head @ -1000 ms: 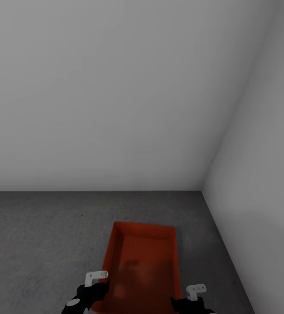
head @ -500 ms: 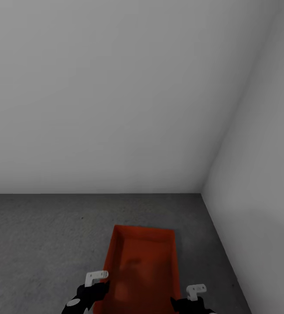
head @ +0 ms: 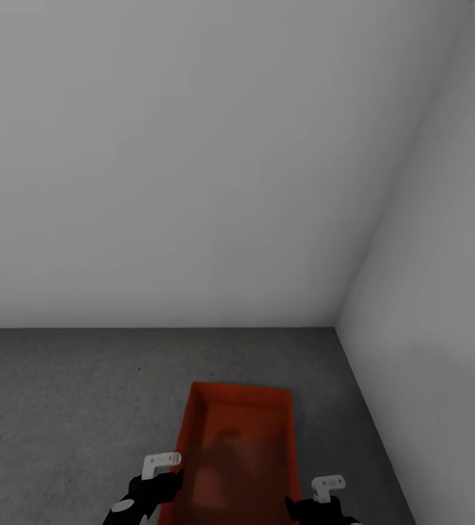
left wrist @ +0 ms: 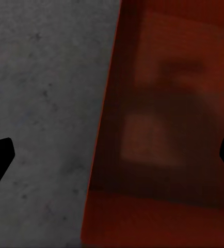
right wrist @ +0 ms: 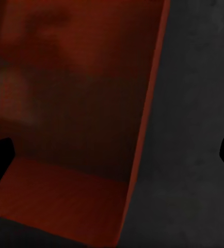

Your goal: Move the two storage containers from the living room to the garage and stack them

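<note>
Empty orange-red storage container (head: 238,445) on the grey floor (head: 69,408)

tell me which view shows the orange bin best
The head view: the storage container shows nearly whole on the dark grey floor near the wall corner, with only its near end cut off. The left wrist view gives just one long wall, the near end wall and part of the inside; the right wrist view gives the opposite wall and a near corner.

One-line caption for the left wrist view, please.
Open left gripper straddling the side wall of an orange-red storage container above the speckled grey floor.
</note>
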Available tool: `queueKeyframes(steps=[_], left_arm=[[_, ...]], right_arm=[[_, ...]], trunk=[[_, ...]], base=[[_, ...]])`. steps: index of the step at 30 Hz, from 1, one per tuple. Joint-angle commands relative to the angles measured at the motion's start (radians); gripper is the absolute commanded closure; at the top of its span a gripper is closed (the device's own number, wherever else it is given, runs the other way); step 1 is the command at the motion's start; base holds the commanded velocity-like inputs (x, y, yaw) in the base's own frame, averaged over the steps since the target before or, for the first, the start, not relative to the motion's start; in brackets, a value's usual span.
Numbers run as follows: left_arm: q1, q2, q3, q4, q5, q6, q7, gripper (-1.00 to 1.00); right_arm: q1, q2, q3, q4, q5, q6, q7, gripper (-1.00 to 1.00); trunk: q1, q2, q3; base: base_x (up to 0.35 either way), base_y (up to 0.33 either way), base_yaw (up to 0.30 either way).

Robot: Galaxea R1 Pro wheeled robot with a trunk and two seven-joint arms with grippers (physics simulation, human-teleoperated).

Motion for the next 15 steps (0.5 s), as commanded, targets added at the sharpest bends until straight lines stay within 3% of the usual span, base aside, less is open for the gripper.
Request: queueKeyframes(steps=[1, 11, 15], left_arm=[[0.0, -0.001, 0.003, -0.002, -0.002, 0.006, 0.0, -1.0], [0.0, -0.001, 0.003, -0.002, -0.002, 0.006, 0.0, -1.0], [0.0, -0.001, 0.003, -0.002, -0.002, 0.006, 0.0, -1.0]], right_arm=[[-0.001, -0.001, 0.006, 0.001, -0.01, -0.004, 0.0, -1.0], [-0.001, -0.001, 0.006, 0.001, -0.01, -0.004, 0.0, -1.0], [-0.001, -0.001, 0.006, 0.001, -0.01, -0.004, 0.0, -1.0]], trunk=[[-0.004, 0.007, 0.002], [-0.042, 0.077, 0.034], [-0.058, 0.105, 0.046]], base=[[0.0, 0.0, 0.0], [-0.007, 0.0, 0.0], [-0.143, 0.0, 0.0]])
